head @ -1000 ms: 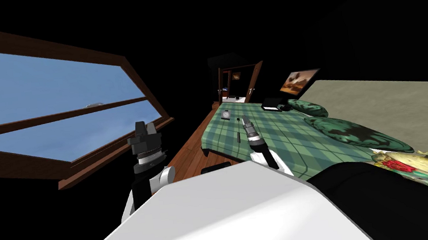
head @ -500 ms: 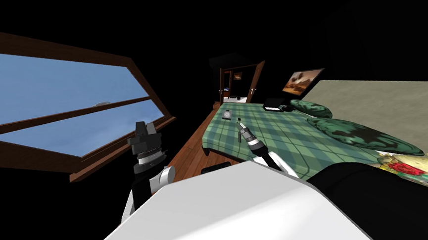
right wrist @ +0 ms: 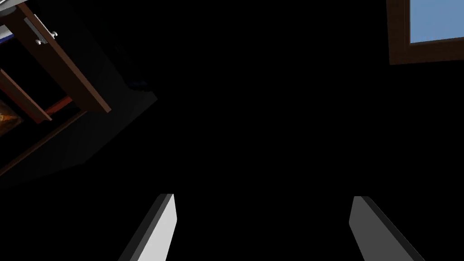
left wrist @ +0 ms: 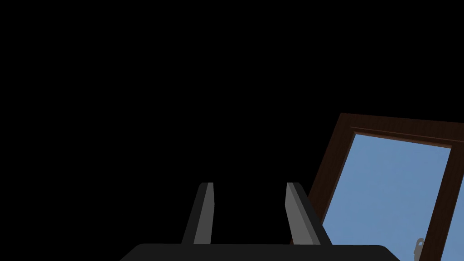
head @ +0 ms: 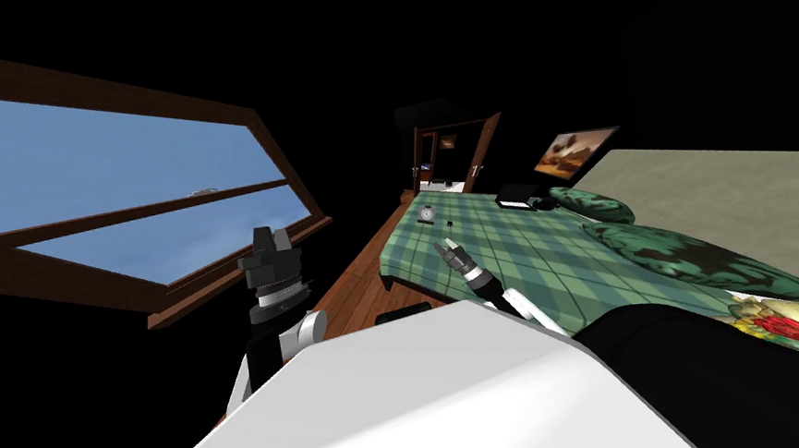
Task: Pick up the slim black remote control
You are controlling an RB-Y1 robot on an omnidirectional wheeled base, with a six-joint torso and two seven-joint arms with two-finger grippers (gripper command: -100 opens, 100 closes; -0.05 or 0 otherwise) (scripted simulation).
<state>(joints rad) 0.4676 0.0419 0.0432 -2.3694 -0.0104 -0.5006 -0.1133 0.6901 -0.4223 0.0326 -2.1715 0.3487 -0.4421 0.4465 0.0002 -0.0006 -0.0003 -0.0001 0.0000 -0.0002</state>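
Black and slim, the remote control was hard to pick out on the green plaid bed [head: 530,249], probably by the right hand [head: 443,248], which was spread wide and empty. Likely light, stiff and slick: pinch its long sides mid-length. Left hand [head: 270,239] parted, empty.

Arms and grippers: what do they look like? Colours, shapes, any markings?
Left gripper: dark box body, two thin grey blade-like jaws with darker edges. Right gripper: same blades, one light grey, one darker. In the head view, the left wrist is dark grey with a ribbed silvery ring above a white link; the right wrist is dark with silvery bands. No markings visible.
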